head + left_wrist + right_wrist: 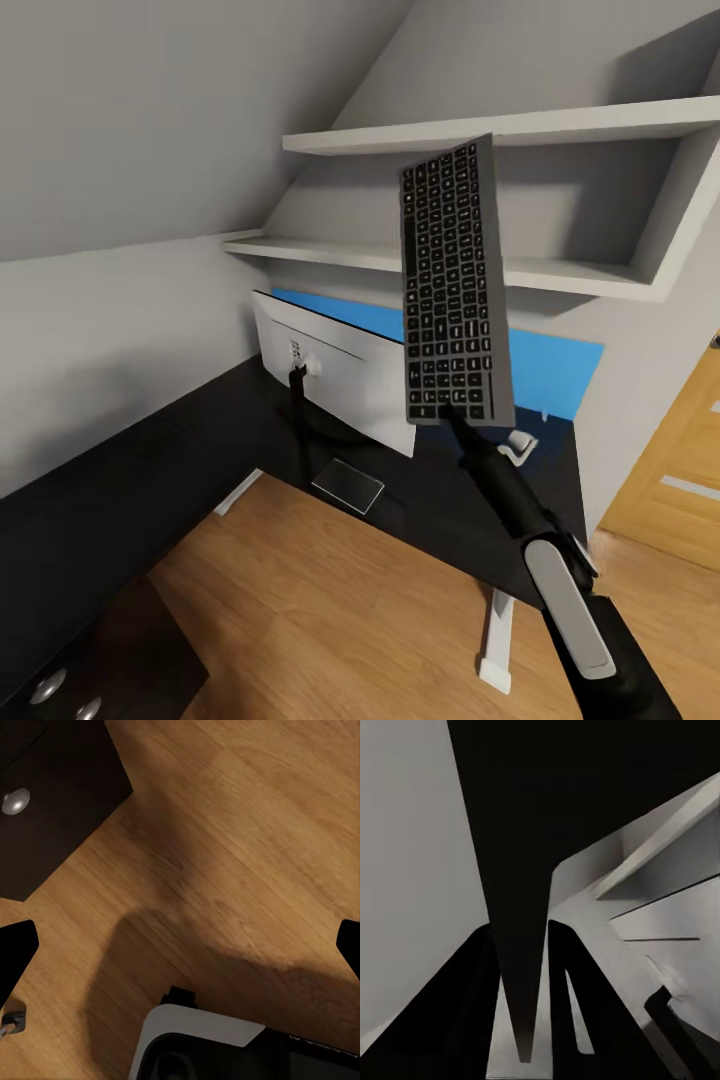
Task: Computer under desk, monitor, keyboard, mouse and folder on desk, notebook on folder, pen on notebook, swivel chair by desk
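Step in hand: the keyboard's placement on the desk next to the monitor, judged from the keyboard being carried in the air above the desk.
Keyboard: the keyboard [455, 290] stands almost on end, keys toward the head camera, held by its lower short edge above the desk's right part, just right of the monitor.
Right gripper: the right gripper [452, 412] is clamped on the keyboard's lower edge; in the right wrist view a dark wedge [521, 945], probably the keyboard seen edge-on, runs up between the black fingers [472, 1005].
Left gripper: the left gripper [180, 945] hangs over the wood floor with its fingertips [15, 949] wide apart and nothing between them.
Monitor: the monitor [330, 370] stands on the desk [150, 470] with its pale back to the head camera and its stand foot near the desk's inner edge.
Folder: a blue panel [545, 365] shows behind the monitor and keyboard; whether it is the folder I cannot tell.
Next move: it calls for tipping the keyboard flat and lowering it onto bare desk top beside the monitor's foot, clear of the small white object [520, 445] lying near the desk's right end.
Head view alone: the keyboard's tilt and the grip on its edge.
Left wrist view alone: the floor beneath the left arm.
Right wrist view alone: the shelves [660, 855] seen from below, past the held edge.
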Robot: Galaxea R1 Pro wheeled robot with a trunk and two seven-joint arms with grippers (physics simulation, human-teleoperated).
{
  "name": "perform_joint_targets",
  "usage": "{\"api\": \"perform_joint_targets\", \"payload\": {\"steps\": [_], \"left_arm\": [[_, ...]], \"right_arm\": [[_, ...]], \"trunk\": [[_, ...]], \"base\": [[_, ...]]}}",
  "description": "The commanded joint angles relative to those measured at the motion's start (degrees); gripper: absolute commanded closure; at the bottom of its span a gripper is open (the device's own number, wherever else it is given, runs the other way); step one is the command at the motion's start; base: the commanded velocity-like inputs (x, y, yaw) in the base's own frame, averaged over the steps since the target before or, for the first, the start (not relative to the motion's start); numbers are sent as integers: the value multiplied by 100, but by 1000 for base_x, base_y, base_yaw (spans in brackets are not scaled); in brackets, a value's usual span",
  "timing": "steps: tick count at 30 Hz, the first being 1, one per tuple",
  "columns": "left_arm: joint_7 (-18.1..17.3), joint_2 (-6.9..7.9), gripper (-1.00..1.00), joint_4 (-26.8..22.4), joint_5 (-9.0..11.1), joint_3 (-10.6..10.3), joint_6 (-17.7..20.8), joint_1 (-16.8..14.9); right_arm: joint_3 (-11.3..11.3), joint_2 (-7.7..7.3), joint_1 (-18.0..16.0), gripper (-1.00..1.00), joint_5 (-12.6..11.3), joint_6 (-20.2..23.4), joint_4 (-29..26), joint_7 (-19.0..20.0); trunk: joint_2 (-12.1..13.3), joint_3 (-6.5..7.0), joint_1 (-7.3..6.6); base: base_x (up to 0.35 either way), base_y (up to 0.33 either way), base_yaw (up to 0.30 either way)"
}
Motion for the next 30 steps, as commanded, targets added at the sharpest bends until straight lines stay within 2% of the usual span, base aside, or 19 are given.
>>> {"api": "perform_joint_targets", "payload": {"steps": [1, 3, 6, 8, 10, 13, 14, 16, 19, 23, 24, 25, 26, 27, 28, 30], "left_arm": [[38, 4, -100, 1, 44, -39, -22, -4], [38, 4, -100, 2, 44, -39, -22, -4], [38, 4, -100, 3, 44, -39, -22, -4], [38, -2, -100, 2, 44, -39, -22, -4], [38, -4, -100, 1, 44, -39, -27, -4], [38, -5, -100, 1, 44, -43, -30, -4], [38, -5, -100, 3, 44, -42, -30, -4], [38, -3, -100, 3, 44, -45, -30, -4], [38, -5, -100, 3, 44, -47, -31, -4], [38, -5, -100, 2, 44, -46, -31, -4], [38, -5, -100, 1, 44, -46, -31, -4], [38, -5, -100, 1, 42, -47, -31, -4], [38, -5, -100, 1, 41, -47, -31, -4], [38, -5, -100, 1, 39, -45, -32, -4], [38, -5, -100, 1, 38, -46, -32, -4], [43, -5, -100, 1, 36, -47, -33, -4]], "right_arm": [[98, -7, -5, 100, -52, 38, 2, 50], [380, -21, -4, 100, 207, 49, 4, 78], [1034, -1, -4, 100, 859, 58, 10, 8], [1343, 22, -4, 100, 1178, 62, 21, -157], [1614, 50, -4, 100, 1373, 66, 27, -320], [2183, 145, -4, 100, 1663, 67, 46, -469], [2261, 171, -4, 100, 1715, 67, 66, -501], [2485, 321, -4, 100, 1899, 75, 242, -672], [2659, 744, -5, 100, 2000, 215, 702, -836], [2694, 1163, -4, 100, 1895, 611, 1200, -1027], [2696, 1221, -4, 100, 1838, 690, 1263, -1084], [2703, 1300, -4, 100, 1677, 851, 1360, -1217], [2705, 1300, -4, 100, 1572, 932, 1395, -1289], [2711, 1300, -6, 100, 1310, 1097, 1443, -1451], [2714, 1300, -7, 100, 1152, 1185, 1458, -1543], [2719, 1300, -12, 100, 341, 1577, 1474, -1946]], "trunk": [[-12, -12, 3], [-12, -12, 3], [-12, -12, 3], [-12, -12, 3], [-12, -12, 3], [-12, -12, 3], [-12, -12, 3], [-12, -12, 3], [-12, -12, 3], [-12, -12, 3], [-12, -12, 3], [-12, -12, 3], [-12, -12, 3], [-12, -12, 3], [-12, -12, 3], [-12, -12, 3]], "base": [[0, 0, 0], [0, 0, 0], [0, 0, 0], [0, 0, 0], [0, 0, 0], [0, 0, 0], [0, 0, 0], [0, 0, 0], [0, 0, 0], [0, 0, 0], [0, 0, 0], [0, 0, 0], [0, 0, 0], [0, 0, 0], [0, 0, 0], [0, 0, 0]]}}
